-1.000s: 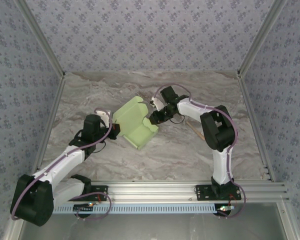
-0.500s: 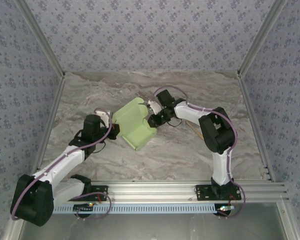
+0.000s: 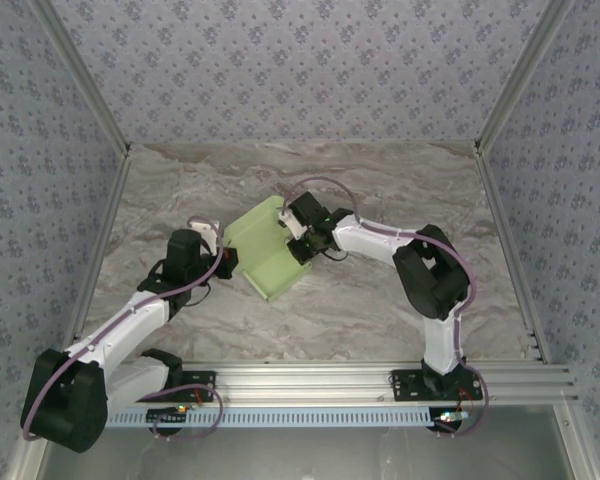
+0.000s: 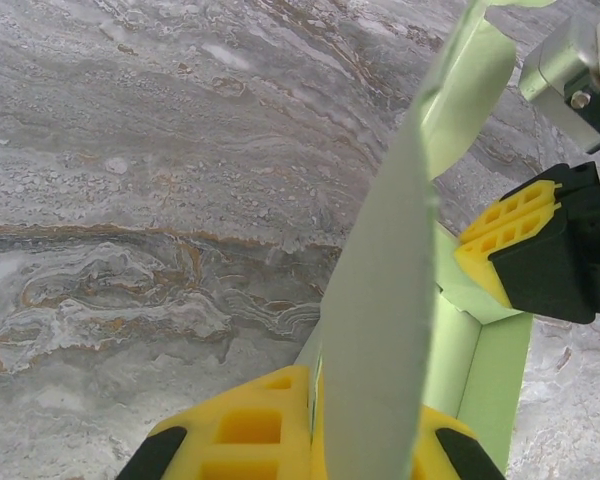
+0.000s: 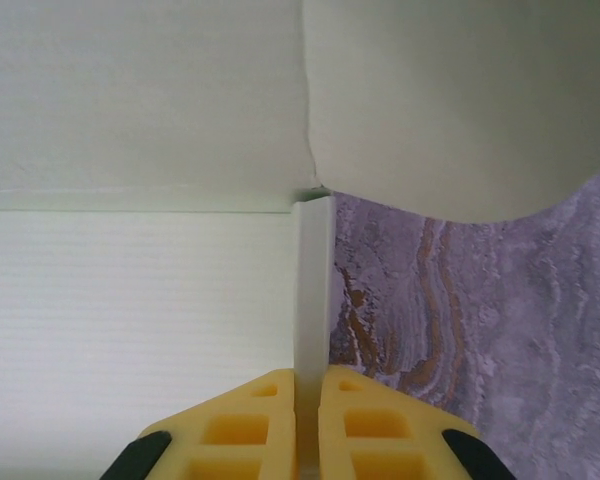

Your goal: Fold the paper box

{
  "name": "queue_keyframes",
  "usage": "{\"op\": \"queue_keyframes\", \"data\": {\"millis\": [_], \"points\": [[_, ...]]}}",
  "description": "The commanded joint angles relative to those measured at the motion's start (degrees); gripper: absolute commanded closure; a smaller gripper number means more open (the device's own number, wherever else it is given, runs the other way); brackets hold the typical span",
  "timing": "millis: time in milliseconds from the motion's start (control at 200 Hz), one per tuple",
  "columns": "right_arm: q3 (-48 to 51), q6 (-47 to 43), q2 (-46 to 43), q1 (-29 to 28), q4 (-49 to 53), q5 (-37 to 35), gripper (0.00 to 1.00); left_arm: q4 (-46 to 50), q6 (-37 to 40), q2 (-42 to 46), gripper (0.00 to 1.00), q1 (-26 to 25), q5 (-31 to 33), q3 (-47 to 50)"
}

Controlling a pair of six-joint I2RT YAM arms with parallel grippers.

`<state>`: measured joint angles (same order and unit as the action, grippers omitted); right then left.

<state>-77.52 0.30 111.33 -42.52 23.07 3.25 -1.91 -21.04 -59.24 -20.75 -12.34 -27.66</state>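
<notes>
1. The pale lime-green, thin-card paper box (image 3: 267, 255) lies part-formed at the middle of the grey marbled table (image 3: 170, 190), between the two arms, with one flap standing upright.
2. The left gripper (image 3: 232, 262) is clenched on the box's left edge. Its wrist view shows the yellow fingers (image 4: 245, 430) pinching that upright flap from both sides.
3. The right gripper (image 3: 302, 238) is clamped on a thin side wall at the box's right edge, the card sandwiched between its pads with no gap showing.
4. The step in hand looks like raising and creasing a side wall. To do it well, I judge, the left hold should anchor the box while the right turns the wall slowly along its score line. It should not pull outward, since thin card buckles or tears easily.
5. The left arm reaches forward and inward with its forearm low. The right arm bends sharply at the elbow and reaches across to the box, so both wrists flank it closely.
</notes>
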Motion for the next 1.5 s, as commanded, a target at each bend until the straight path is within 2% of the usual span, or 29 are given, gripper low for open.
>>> {"op": "queue_keyframes", "data": {"millis": [0, 130, 300, 555, 809, 984, 1174, 1494], "points": [[-1.2, -1.0, 1.7, -3.5, 5.9, -8.2, 0.90, -2.0, -0.9, 1.2, 0.96, -0.6, -1.3, -1.0], [-3.2, -2.7, 1.6, -6.4, 8.5, -18.1, 0.91, -1.7, -1.0, 1.5, 0.95, -0.6, -1.0, -1.2], [-5.4, -4.0, 2.3, -9.4, 10.2, -26.1, 0.92, -1.2, -1.1, 1.6, 0.96, -0.6, -0.8, -1.4], [-4.2, -6.2, 4.5, -11.6, 9.5, -27.4, 0.92, -0.9, -1.1, 2.5, 0.96, -0.6, -0.5, -1.1], [-2.5, -6.4, 5.3, -11.8, 7.9, -16.2, 0.92, -1.7, -1.5, 3.5, 0.96, -0.6, -0.8, -0.4], [-3.9, -6.8, 8.5, -12.1, 10.9, -16.3, 0.92, -1.3, -1.6, 3.8, 0.96, -0.6, -0.7, -0.5], [-4.6, -6.5, 10.7, -13.5, 13.5, -18.7, 0.92, -1.5, -2.1, 4.0, 0.96, -0.6, -0.3, -0.1], [-4.8, -6.9, 12.0, -15.9, 13.6, -30.4, 0.93, -0.5, -3.5, 3.9, 0.96, -0.5, 2.3, 0.0]]}}
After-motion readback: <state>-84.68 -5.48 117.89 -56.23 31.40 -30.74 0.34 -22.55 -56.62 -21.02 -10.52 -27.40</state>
